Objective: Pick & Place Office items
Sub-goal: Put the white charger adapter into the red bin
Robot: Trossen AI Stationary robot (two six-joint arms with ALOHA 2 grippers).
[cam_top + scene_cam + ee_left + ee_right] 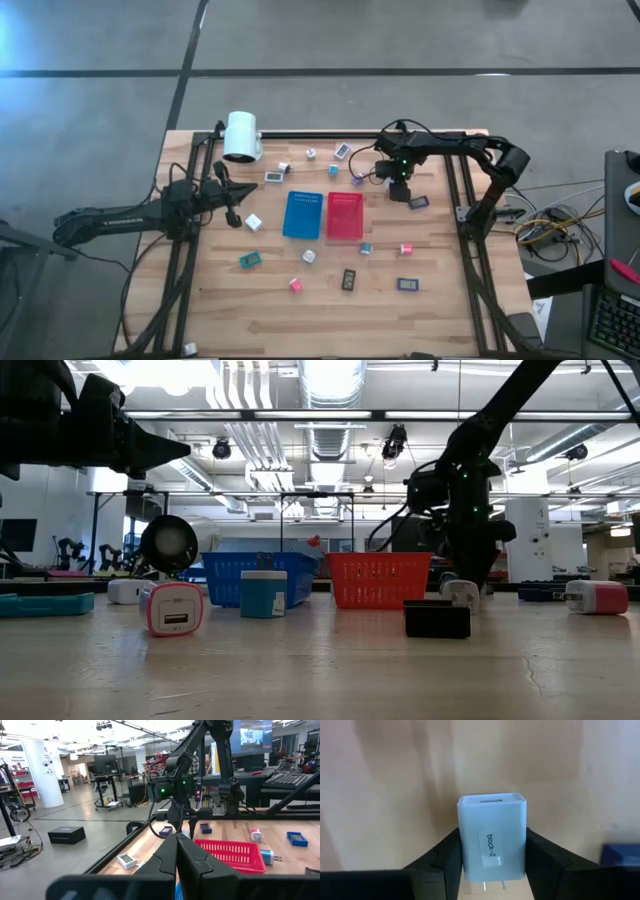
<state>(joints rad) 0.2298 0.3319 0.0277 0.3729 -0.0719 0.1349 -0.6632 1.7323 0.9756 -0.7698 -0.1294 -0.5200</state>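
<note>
Gripping a white charger block (492, 836) upright between the closed fingers (442, 857) of the right gripper (398, 190), right of centre in the high frame, just right of the red tray (345, 215), left gripper (236, 213) closed far left.

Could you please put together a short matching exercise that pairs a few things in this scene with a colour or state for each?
Things:
1. right gripper
2. left gripper
3. tray nearer the left arm
4. tray nearer the right arm

States or colours:
A. red
B. fingers together, holding nothing
C. blue
D. clamped on a white charger block labelled block-2

Pairs: 1-D, 2-B, 3-C, 4-A
</note>
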